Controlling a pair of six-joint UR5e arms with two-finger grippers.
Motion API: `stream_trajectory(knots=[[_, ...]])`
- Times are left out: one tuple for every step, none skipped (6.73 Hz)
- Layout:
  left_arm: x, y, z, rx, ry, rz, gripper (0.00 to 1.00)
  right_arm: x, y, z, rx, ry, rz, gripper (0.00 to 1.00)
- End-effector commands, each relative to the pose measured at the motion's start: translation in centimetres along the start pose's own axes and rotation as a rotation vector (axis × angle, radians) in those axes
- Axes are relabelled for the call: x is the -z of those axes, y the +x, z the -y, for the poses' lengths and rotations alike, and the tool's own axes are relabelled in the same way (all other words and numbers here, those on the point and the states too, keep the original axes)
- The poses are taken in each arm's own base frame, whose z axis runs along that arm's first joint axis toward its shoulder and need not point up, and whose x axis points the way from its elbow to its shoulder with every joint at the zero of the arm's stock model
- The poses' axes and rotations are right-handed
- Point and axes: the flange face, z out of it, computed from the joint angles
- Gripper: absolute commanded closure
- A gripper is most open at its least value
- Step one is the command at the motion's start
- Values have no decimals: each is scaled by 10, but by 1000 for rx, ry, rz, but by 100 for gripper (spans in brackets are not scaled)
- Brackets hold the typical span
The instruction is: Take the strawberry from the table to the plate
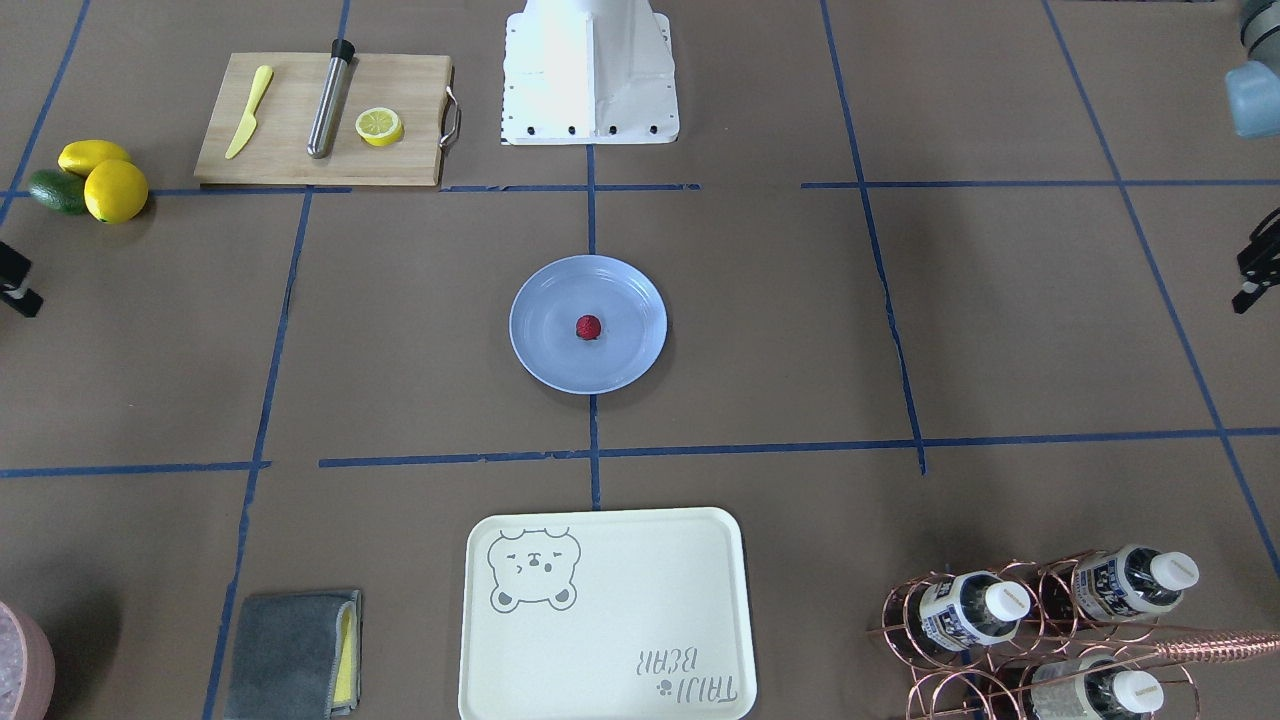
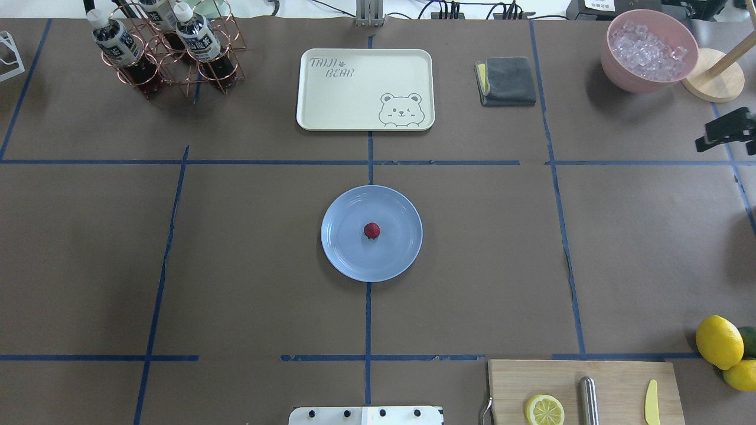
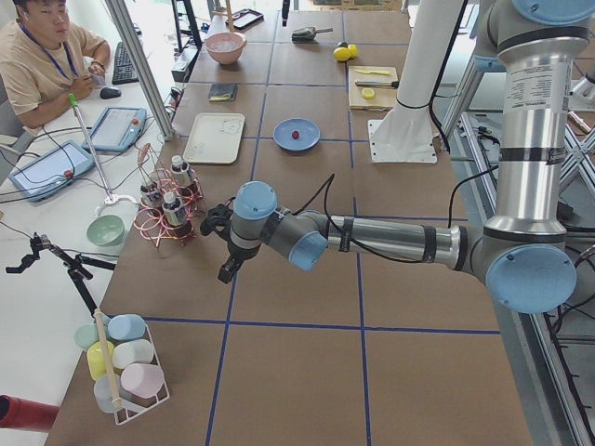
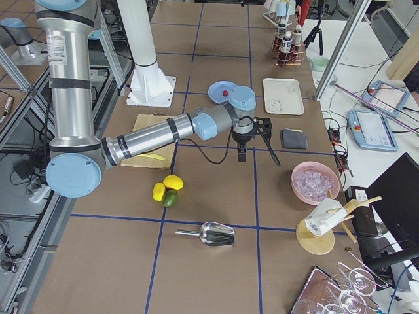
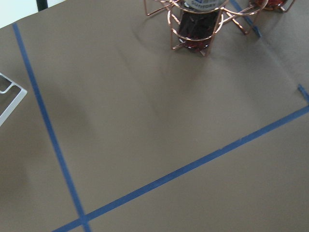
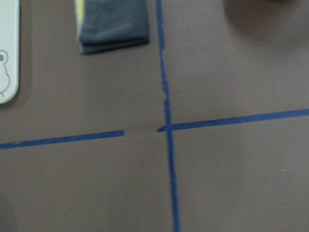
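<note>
Front-facing view: the strawberry [image 1: 588, 327] sits dead centre on the plate [image 1: 545, 300], well apart from the left pincer [image 1: 1252, 272] out at the frame's edge, and I cannot tell how wide that pincer stands. Overhead: the right pincer [image 2: 717, 134] hangs far off to the plate's side, near the ice bowl [image 2: 620, 77], its opening equally unclear. Wrist views: tabletop [image 5: 145, 121] with part of the bottle rack on the left, the towel and tray edge on the right, no berry in sight. By my read the placing is done, and the next move calls only for parking both arms
</note>
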Motion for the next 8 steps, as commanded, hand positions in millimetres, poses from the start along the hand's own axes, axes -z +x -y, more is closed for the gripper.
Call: stream_trajectory(knots=[[27, -41, -24, 96, -106, -10, 1, 0, 101, 1, 97, -69, -24, 0], [26, -43, -35, 75, -133, -18, 0, 2, 113, -1, 109, -98, -30, 0], [21, -47, -41, 26, -146, -25, 0, 3, 113, -1, 105, -100, -29, 0], [21, -48, -41, 28, -149, -25, 0, 2, 113, -2, 106, -101, -29, 0], [21, -47, -42, 28, -148, -24, 0, 3, 112, -3, 101, -96, -29, 0], [18, -50, -43, 42, -157, -20, 0, 3, 112, -2, 102, -94, -30, 0], [18, -51, -43, 43, -154, -19, 0, 4, 111, -2, 105, -92, -28, 0], [17, -50, -51, 48, -160, -20, 0, 0, 111, -2, 111, -101, -29, 0]])
